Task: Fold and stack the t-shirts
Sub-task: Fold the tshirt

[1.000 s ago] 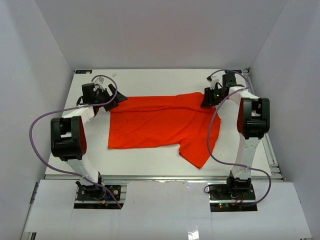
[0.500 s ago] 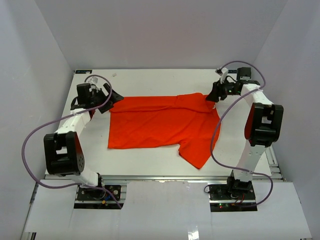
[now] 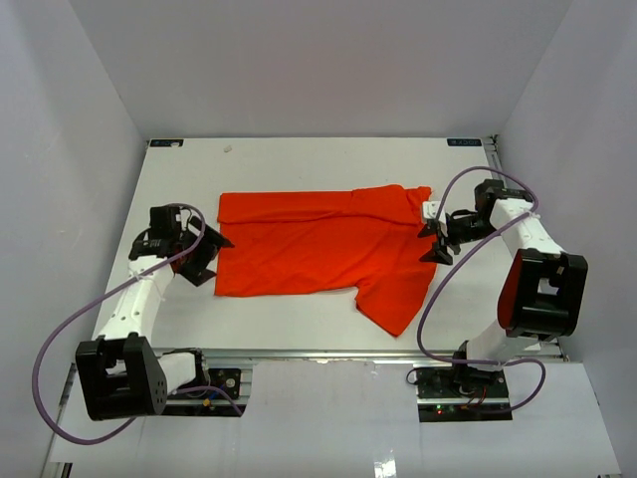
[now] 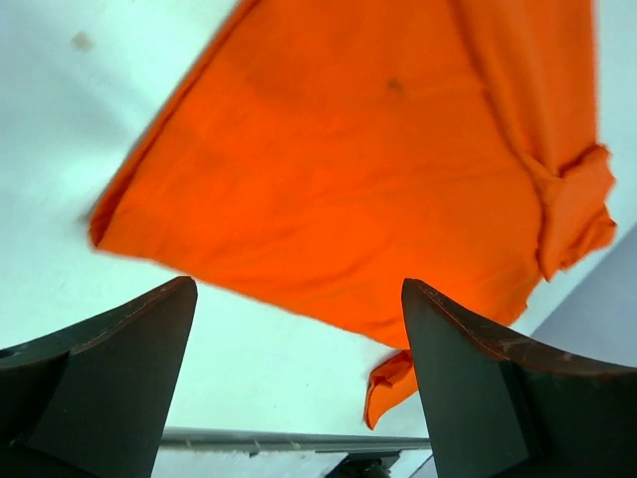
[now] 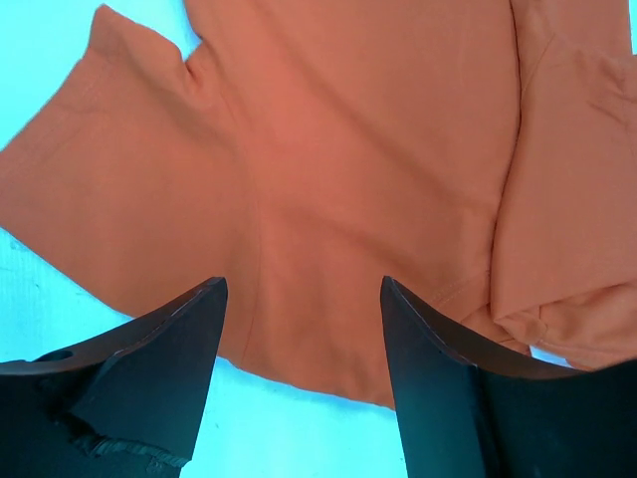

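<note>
1. At the near edge of the counter (image 3: pixel 299 164) the two arm bases are bolted side by side. A purple cable (image 3: pixel 60 339) loops off the left arm, and a second cable (image 3: pixel 426 309) hangs from the right one.
2. Just beyond the bases, one sleeve (image 3: pixel 393 304) of the t-shirt (image 3: pixel 318 249) points toward the near edge. It is the part of the cloth closest to the arms.
3. The left fingers (image 4: pixel 109 378) are spread wide with nothing between them. From above they sit just beside the near-left corner of the t-shirt, well above the bare counter. No tip touches the hem.
4. The right fingers (image 5: pixel 448 388) are also parted and grip nothing. From above they sit at the right edge of the t-shirt. The wrist camera looks down between them onto flat orange-red cloth.
5. The t-shirt is bright orange-red and plain. It lies flat on the middle of the counter between the two sets of fingers, with its long side running left to right.
6. Along its far edge, toward the right, a strip of fabric (image 3: pixel 388 199) lies doubled over the layer beneath.
7. Past the t-shirt, bare white counter runs to the far edge, where pale walls (image 3: pixel 318 70) enclose the space.
</note>
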Tool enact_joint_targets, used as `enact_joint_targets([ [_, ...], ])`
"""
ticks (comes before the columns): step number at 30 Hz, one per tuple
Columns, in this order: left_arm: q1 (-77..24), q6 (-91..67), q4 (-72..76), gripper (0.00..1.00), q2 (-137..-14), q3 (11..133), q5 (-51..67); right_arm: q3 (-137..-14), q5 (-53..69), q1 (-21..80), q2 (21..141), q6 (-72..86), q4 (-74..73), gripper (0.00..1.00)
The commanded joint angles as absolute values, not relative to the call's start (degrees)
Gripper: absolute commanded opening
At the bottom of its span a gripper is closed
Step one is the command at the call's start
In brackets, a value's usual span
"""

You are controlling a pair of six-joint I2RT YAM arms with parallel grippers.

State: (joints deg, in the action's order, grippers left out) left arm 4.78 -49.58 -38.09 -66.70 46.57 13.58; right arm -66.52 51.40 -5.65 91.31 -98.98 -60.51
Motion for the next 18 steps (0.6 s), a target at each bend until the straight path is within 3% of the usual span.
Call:
enact_joint_targets([
  [1,5.1,-55.62,-49.02,0.94,-65.74,46.05,7.74,-66.1,50.54,-5.89,89.91,-105.12,-61.7,0.69],
  [10,4.22,-60.9,-53.0,0.8,-70.57,43.6,3.87,-64.6,48.34,-5.89,89.65,-97.12,-54.23,0.68],
  [18,3.78,-62.05,-44.4,0.64,-73.91,39.38,3.96,-63.81,47.82,-5.98,89.47,-95.19,-52.82,0.67],
])
